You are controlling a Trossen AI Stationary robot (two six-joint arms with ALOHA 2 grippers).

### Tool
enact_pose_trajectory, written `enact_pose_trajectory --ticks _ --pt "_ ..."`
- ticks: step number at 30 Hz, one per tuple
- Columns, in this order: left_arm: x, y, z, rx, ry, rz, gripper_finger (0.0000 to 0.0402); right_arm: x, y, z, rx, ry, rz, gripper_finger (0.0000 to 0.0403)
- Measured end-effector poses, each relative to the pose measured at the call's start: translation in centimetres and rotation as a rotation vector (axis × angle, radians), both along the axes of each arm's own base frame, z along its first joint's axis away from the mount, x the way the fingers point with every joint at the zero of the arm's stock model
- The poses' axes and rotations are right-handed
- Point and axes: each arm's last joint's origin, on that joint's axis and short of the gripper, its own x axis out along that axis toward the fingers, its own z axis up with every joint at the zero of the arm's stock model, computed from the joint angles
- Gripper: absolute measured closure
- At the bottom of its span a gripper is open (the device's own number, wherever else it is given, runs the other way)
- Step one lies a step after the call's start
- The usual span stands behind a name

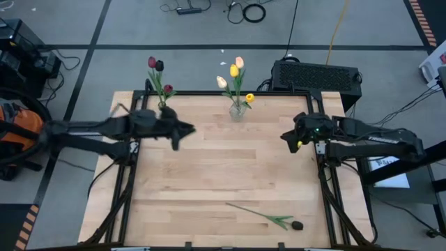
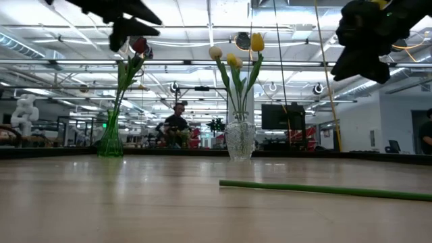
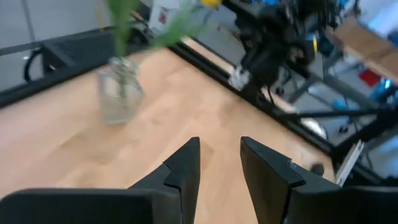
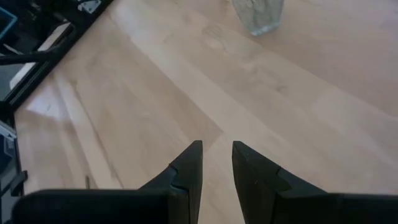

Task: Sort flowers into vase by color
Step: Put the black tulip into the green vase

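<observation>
Thin-stemmed black tulip (image 1: 272,219) lies on wood-grain table (image 1: 209,174).

Both arms reach inward over the tabletop from its opposite side edges, held well above the surface. The left arm extends from the left edge toward the far-left part of the tabletop; the left gripper (image 1: 182,130) hangs empty, its fingers (image 3: 183,168) parted by a narrow gap. The right arm extends from the right edge at similar depth; the right gripper (image 1: 287,137) is likewise empty, fingers (image 4: 189,163) slightly apart.
</observation>
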Motion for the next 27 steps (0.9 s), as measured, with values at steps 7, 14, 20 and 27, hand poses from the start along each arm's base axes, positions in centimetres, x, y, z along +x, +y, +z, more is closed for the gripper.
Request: enact_pose_trajectory --ticks 7,14,20,27 --pt "6.5 -4.0 -2.8 0.092 0.065 -0.177 0.0281 -1.4 0.3 -0.1 0.011 0.031 0.001 0.0323" --pt "12.9 -7.6 -2.7 0.258 0.045 -0.346 0.0281 -1.6 0.4 -0.2 0.011 0.051 0.046 0.0323" --pt "17.4 -9.1 -2.9 0.3 -0.104 -0.386 0.0281 -1.6 0.6 -0.2 0.016 0.056 0.108 0.0323" --pt "20.5 -9.7 -3.0 0.257 -0.183 -0.346 0.0272 -1.6 0.8 -0.3 0.048 0.057 0.173 0.0323"
